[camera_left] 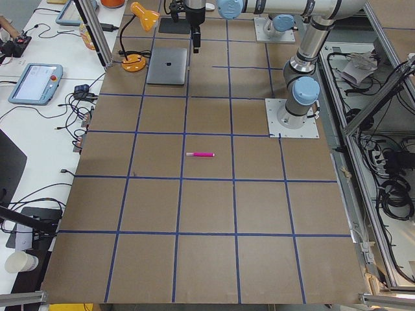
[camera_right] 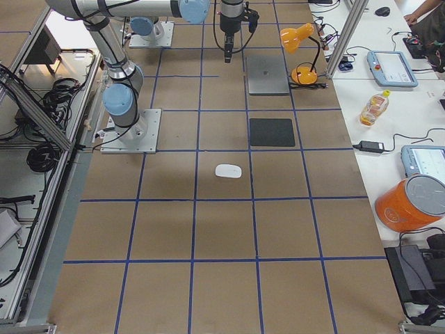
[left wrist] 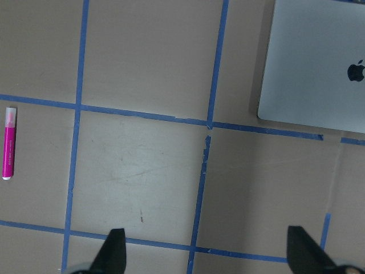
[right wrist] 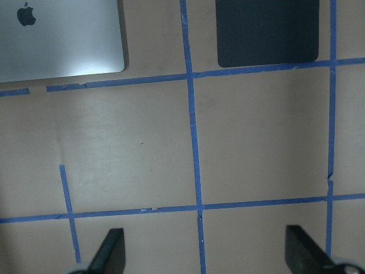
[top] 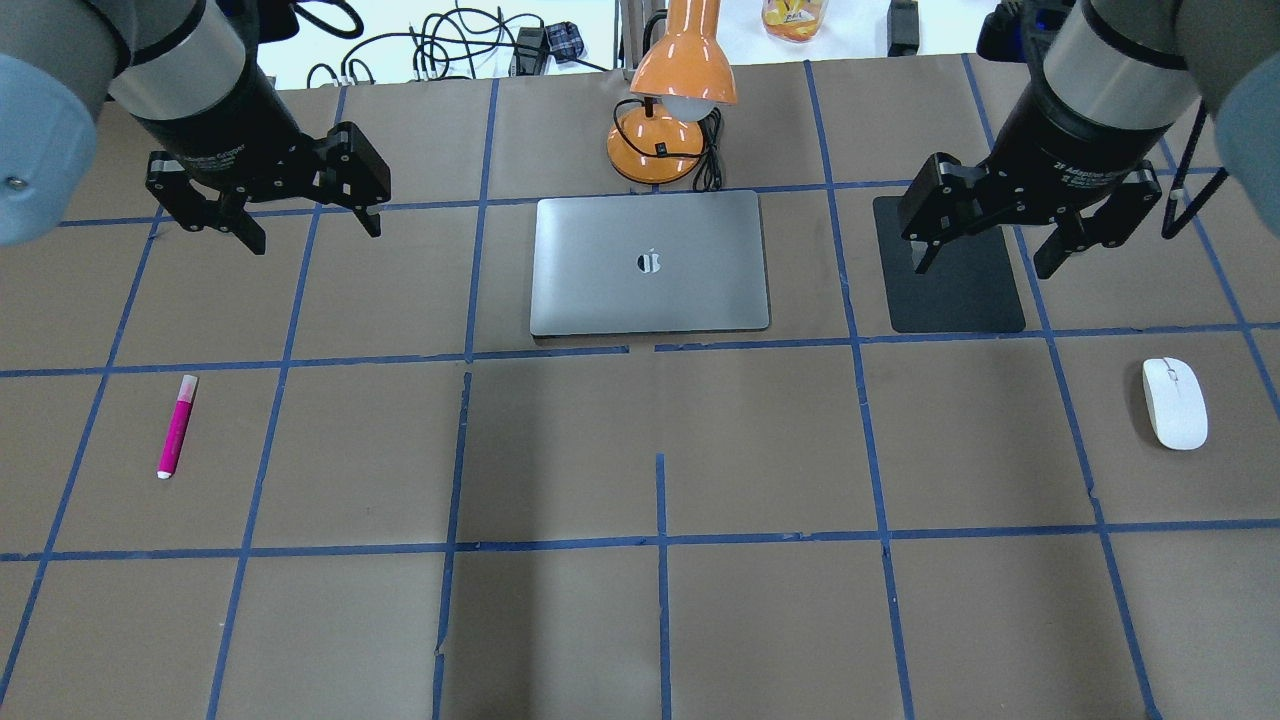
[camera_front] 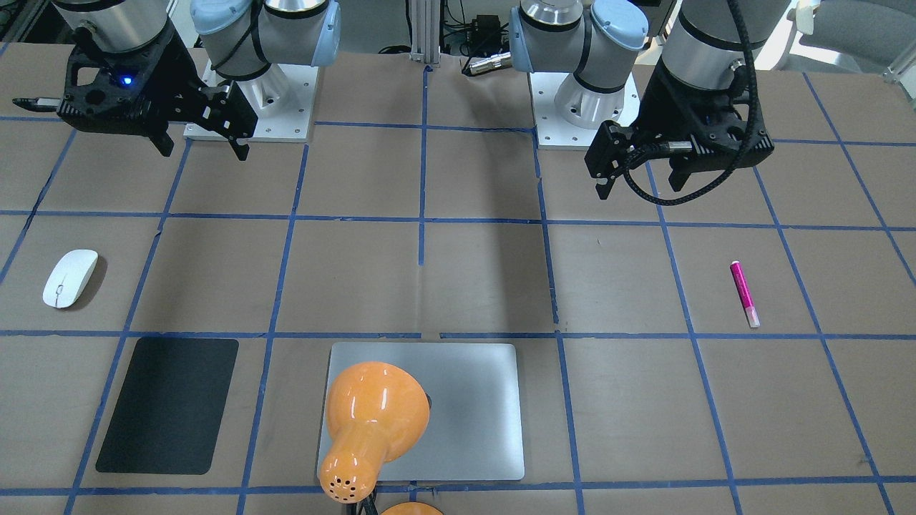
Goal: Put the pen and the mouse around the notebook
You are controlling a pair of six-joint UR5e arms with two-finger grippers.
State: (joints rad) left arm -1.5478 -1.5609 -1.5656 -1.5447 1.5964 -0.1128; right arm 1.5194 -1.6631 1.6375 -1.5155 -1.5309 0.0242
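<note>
Fingers first: hanging above the counter (top: 660,620) on both arms, spreading wide, gripping nothing. Seeing the left fingers (top: 362,205) and the right fingers (top: 1050,252) each fully parted, with only bare counter between the tips in both wrist views. Lying flat well off to the outer side of the left fingers (the robot's left), ahead of their tips at the wrist view's edge: the pen (top: 177,427), touching nothing, pale cap pointing away from the robot. Resting closed between the two pairs of fingers, ahead and inward of each: the notebook (top: 650,262), logo facing up. Sitting well apart from the right fingers, out to their outer side: the mouse (top: 1175,402), lying alone on the counter. Lying ahead of the right fingers' outer tip, beside the notebook yet not touching it: a black mat (top: 955,300). Standing beyond the notebook's far edge, away from both pairs of fingers: an orange lamp (top: 655,150), base just beside that edge.
</note>
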